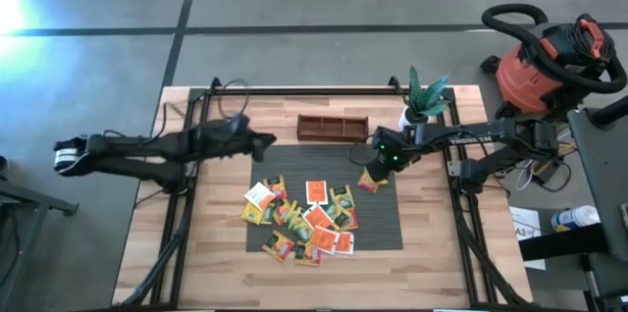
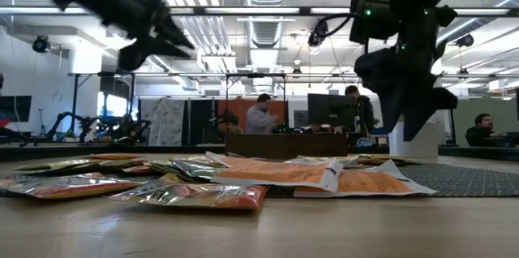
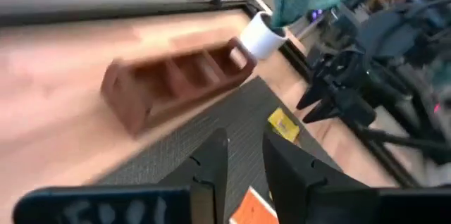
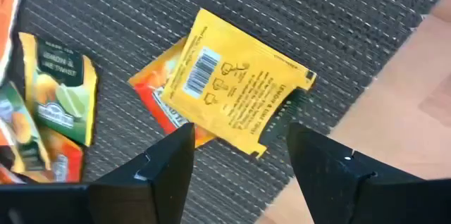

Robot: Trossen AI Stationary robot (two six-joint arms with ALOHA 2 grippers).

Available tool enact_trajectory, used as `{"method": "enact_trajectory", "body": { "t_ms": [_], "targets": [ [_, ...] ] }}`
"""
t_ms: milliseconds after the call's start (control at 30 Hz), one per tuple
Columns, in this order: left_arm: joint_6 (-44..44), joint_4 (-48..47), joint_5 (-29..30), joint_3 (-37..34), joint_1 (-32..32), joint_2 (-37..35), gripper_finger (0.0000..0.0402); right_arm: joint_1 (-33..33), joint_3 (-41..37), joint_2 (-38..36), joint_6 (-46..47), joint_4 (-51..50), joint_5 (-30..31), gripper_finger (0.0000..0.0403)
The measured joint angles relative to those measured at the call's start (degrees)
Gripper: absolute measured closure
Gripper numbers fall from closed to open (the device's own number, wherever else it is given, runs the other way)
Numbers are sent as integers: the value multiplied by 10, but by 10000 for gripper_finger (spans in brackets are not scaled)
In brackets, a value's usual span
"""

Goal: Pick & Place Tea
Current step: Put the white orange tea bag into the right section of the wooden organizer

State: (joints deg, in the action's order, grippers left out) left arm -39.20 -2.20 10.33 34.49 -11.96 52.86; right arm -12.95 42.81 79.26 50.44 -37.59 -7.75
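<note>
High view: the left gripper (image 1: 267, 140) hangs near the long dark brown wooden tray (image 1: 333, 128), jaws nearly together on nothing. Flat square tea sachets (image 1: 304, 219) lie heaped on the grey ribbed mat (image 1: 378, 224). The right gripper (image 1: 378, 167), jaws released, hovers above a yellow sachet (image 4: 236, 86); a straight descent is advised, straddling it. A white potted plant (image 1: 420, 106) stands nearby.

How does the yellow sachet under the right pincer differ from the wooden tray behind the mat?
The yellow sachet is thin, flat and printed with a barcode; the wooden tray is a plain dark brown box with compartments. The sachet lies at the grey ribbed mat's right edge, overlapping an orange-red sachet; the tray stands alone on the bare table, off the mat. The open right pincer hovers over the sachet only. Neither is held.
</note>
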Motion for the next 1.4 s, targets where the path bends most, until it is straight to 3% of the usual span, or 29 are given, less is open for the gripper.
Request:
{"method": "enact_trajectory", "body": {
  "t_ms": [133,267,500,733,867,1133,1267,1400],
  "targets": [
    [78,-153,-21,90,-16,77,329,9,2,-2,-14,10,2,179],
    [142,-265,-16,142,-13,107,333,22,2,-4,-27,20,18,179],
    [135,-370,-48,110,-11,58,333,32,2,-4,-67,81,20,179],
    [-38,-317,-153,-11,18,-49,333,12,2,-4,-55,169,16,179],
    [-147,-282,-169,-87,65,-92,333,-7,2,-3,-12,209,-8,179],
    [-246,-254,-137,-155,176,-104,333,-19,2,-3,70,274,-34,179],
    [-249,-244,-103,-168,190,-89,333,-18,2,-3,90,286,-34,179],
    [-243,-162,-100,-196,190,-66,333,-18,2,-3,97,294,-32,179]
  ]
}}
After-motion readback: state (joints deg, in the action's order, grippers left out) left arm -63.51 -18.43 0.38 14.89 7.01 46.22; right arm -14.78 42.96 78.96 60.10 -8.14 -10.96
